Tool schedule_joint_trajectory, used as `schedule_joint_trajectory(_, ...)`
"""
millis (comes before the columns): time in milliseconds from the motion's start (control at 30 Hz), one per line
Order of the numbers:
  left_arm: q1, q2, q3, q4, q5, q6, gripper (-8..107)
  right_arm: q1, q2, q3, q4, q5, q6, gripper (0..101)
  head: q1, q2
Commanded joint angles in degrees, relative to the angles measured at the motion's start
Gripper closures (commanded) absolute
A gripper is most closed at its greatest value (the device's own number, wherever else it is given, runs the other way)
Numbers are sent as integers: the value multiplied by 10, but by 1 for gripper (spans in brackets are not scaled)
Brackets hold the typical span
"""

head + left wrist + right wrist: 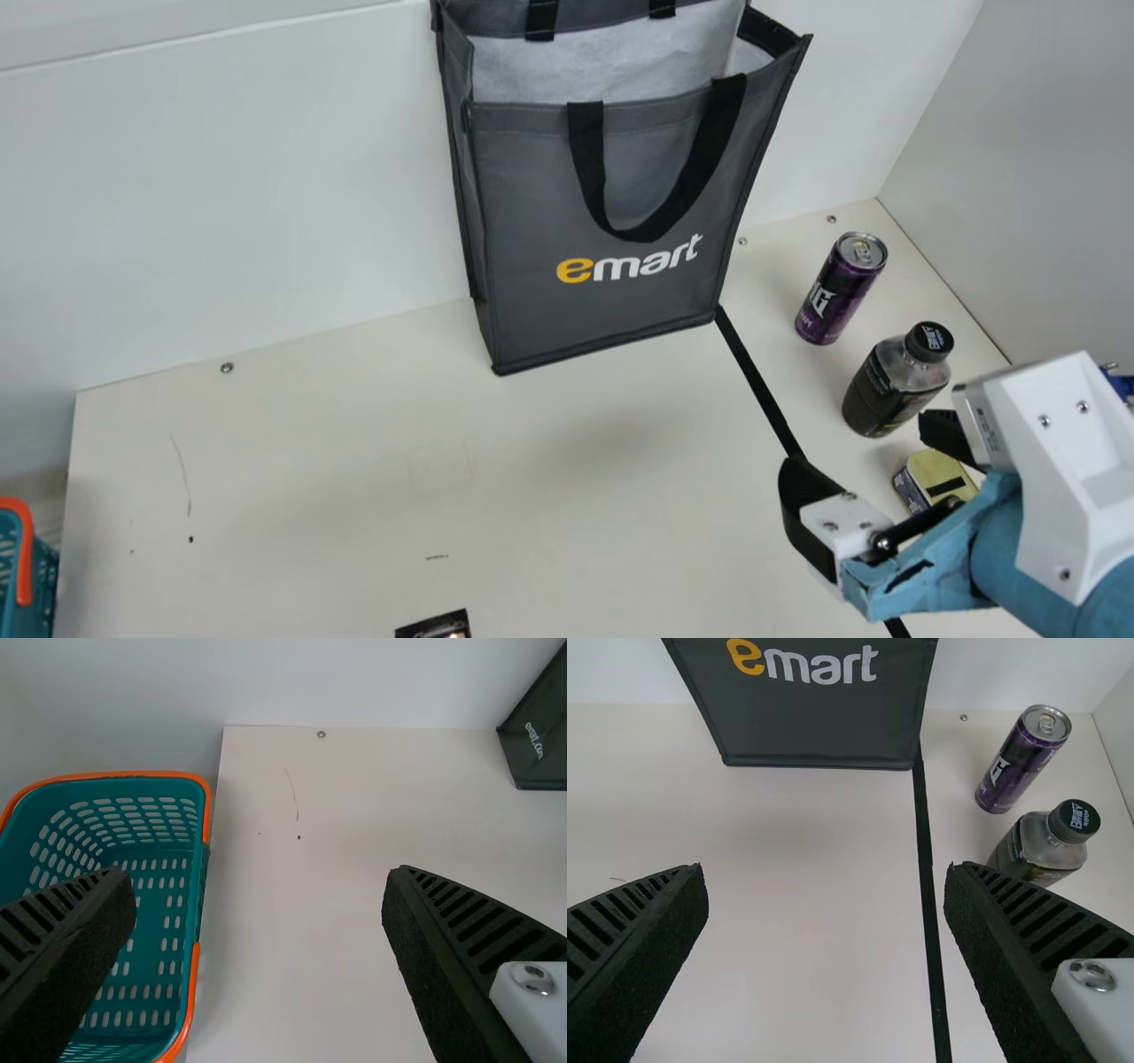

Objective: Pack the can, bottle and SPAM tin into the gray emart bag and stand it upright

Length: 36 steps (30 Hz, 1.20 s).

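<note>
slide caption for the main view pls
Upright gray fabric emart bag, with slim purple can, black-capped clear bottle and yellow-topped tin at right.

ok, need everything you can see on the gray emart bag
The gray emart bag stands upright on the table by the back wall; can't tell if it leans there. Tall, box-shaped, looks like non-woven fabric: dark gray outside, pale lining, stitched edges, orange-and-white front lettering. Mouth open, floor inside hidden. The black front handle hangs in a loop; two black strap ends show at the back rim. Black tape runs from its front right corner.
</note>
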Motion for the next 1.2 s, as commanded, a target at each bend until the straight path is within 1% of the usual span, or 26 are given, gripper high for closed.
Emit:
schedule_joint_trajectory(0, 0, 0, 0, 0, 0, 0, 9, 0, 0, 0, 0, 0, 0, 6, -13, -1)
schedule_joint_trajectory(967, 0, 0, 0, 0, 0, 0, 9, 0, 0, 0, 0, 0, 0, 6, -13, -1)
schedule_joint_trajectory(1167, 0, 0, 0, 0, 0, 0, 9, 4, 9, -7, -3, -4, -3, 6, -13, -1)
